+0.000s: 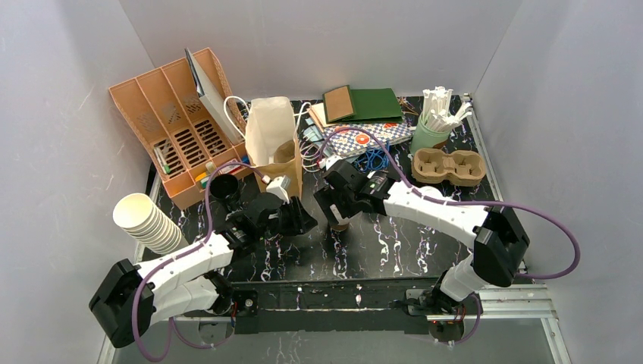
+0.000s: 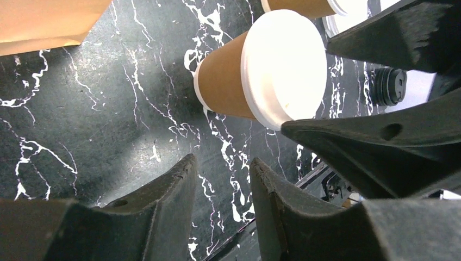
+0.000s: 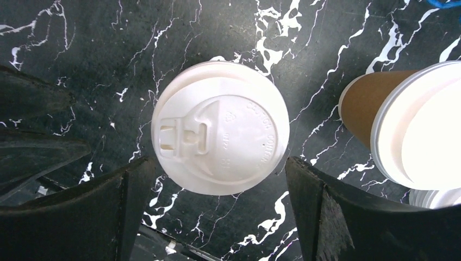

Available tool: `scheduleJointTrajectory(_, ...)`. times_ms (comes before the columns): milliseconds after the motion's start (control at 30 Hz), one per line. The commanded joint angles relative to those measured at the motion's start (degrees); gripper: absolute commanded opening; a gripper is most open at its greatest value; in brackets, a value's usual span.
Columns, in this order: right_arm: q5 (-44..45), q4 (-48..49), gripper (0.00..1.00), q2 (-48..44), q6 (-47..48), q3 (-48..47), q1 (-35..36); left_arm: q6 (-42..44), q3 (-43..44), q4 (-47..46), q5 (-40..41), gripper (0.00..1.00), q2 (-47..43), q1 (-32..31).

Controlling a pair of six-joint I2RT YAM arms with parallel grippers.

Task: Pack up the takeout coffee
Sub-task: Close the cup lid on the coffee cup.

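Coffee straddled, not yet gripped

Top: the takeout cup (image 1: 340, 224) stands just right of the paper bag (image 1: 277, 148), probably under our right gripper (image 1: 334, 206). Left wrist: our left gripper (image 2: 223, 160), bag-side, is narrowly parted and empty. Right wrist: jaws stand wide astride the lid (image 3: 220, 128), untouching. We should close centred, sparing the second cup (image 3: 380, 119); free tabletop (image 3: 81, 65) lies away from the bag.

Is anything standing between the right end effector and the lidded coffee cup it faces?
Nothing visible does. The right end effector is open, and the lidded coffee cup lies straight ahead, framed by its fingers.
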State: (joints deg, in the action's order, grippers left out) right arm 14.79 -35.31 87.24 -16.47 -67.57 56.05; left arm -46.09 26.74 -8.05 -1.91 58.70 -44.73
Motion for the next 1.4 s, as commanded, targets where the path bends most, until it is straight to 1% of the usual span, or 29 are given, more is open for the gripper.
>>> scheduleJointTrajectory(0,0.32,-1.96,0.98,-2.14,0.54,-4.96,0.29,1.66,2.63,3.21,1.12,0.4,-1.69,0.42)
scheduleJointTrajectory(167,1.95,-3.51,0.98,-2.35,-1.02,-7.0,0.24,2.3,3.91,3.72,2.96,0.41,-1.59,0.43)
scheduleJointTrajectory(267,4.82,-5.68,0.98,-3.14,-5.74,-7.55,0.09,2.3,4.14,1.36,2.39,0.4,-0.78,0.39)
scheduleJointTrajectory(300,5.39,-5.66,0.96,-3.91,-8.07,-7.14,0.03,2.36,4.25,0.26,2.09,0.4,-0.33,0.36)
scheduleJointTrajectory(367,7.18,-5.33,0.91,-6.12,-13.1,-5.53,0.07,2.74,4.83,-2.04,1.92,0.39,0.63,0.43)
scheduleJointTrajectory(400,7.69,-4.67,0.88,-7.45,-15.58,-4.23,0.05,3.3,5.33,-3.04,-0.15,0.38,1.21,0.39)
scheduleJointTrajectory(500,7.89,-1.39,0.81,-11.95,-21.72,0.79,-0.07,4.62,7.43,-4.32,-0.48,0.35,2.87,0.39)
scheduleJointTrajectory(633,8.39,4.24,0.6,-18.63,-30.42,7.44,-0.31,6.41,9.69,-5.08,0.32,0.31,4.78,0.34)
scheduleJointTrajectory(700,9.75,6.79,0.51,-21.73,-35.46,10.86,-0.31,7.67,10.18,-5.56,0.95,0.32,5.37,0.35)
scheduleJointTrajectory(767,11.73,7.64,0.43,-24.13,-39.12,13.19,-0.41,8.61,10.26,-6.49,1.12,0.34,5.69,0.35)
scheduleJointTrajectory(900,13.42,6.45,0.36,-25.27,-44.66,15.28,-1.2,9.91,10.64,-9.89,1.12,0.38,7.82,0.35)
scheduleJointTrajectory(1067,8.4,7.9,0.34,-23.33,-45.55,16.93,-3.19,12.22,13.77,-10.31,-2.38,0.4,13.26,0.35)
scheduleJointTrajectory(1233,1.71,13.86,0.32,-23.28,-47.04,20.63,-5.29,15.62,16.41,-8.23,-1.6,0.44,15.73,0.26)
scheduleJointTrajectory(1367,-1.21,16.27,0.32,-22.6,-47.98,21.67,-5.77,16.59,17.39,-7.05,-1.49,0.45,16.89,0.26)
